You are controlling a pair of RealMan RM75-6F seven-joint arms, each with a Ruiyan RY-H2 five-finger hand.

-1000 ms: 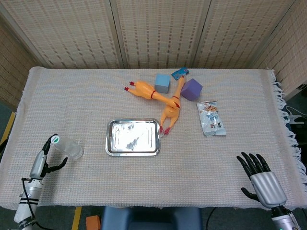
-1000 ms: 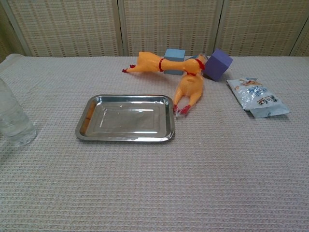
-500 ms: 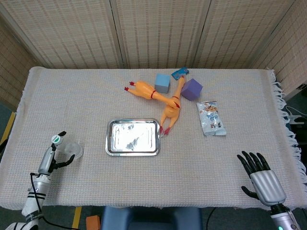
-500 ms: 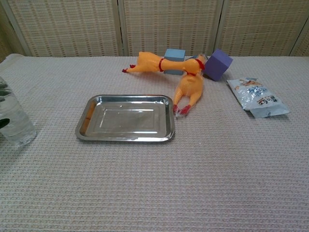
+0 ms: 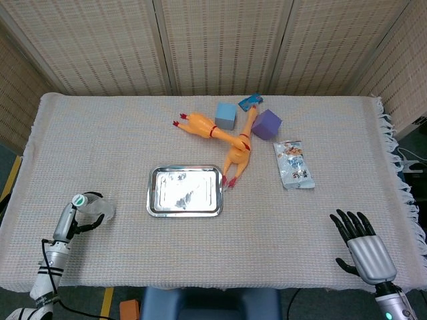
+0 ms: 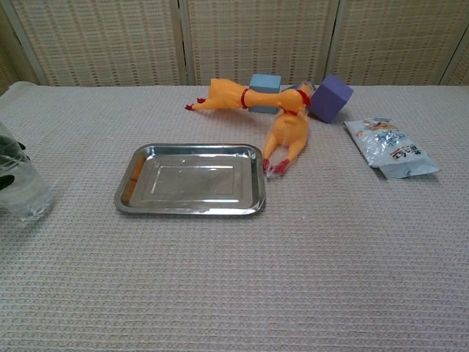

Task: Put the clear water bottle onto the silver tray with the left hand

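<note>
Near the table's left front edge, the left hand [image 5: 79, 217] wraps dark fingers around the clear water bottle [image 5: 93, 207], which stands roughly upright, green-ringed cap up, on the woven cloth [image 5: 200, 267]. Bare cloth separates it from the silver tray [image 5: 185, 191], well apart to its right. At the right front corner, the right hand [image 5: 363, 250] rests empty, fingers spread.

I see a glossy, mirror-bright metal tray [image 6: 189, 179] on a matt waffle-weave cloth [image 6: 308, 264]. The bottle [image 6: 20, 187] looks like clear, ribbed plastic. The chickens [image 5: 237, 153] seem smooth rubber; the snack packet [image 6: 390, 150] is shiny foil.
</note>
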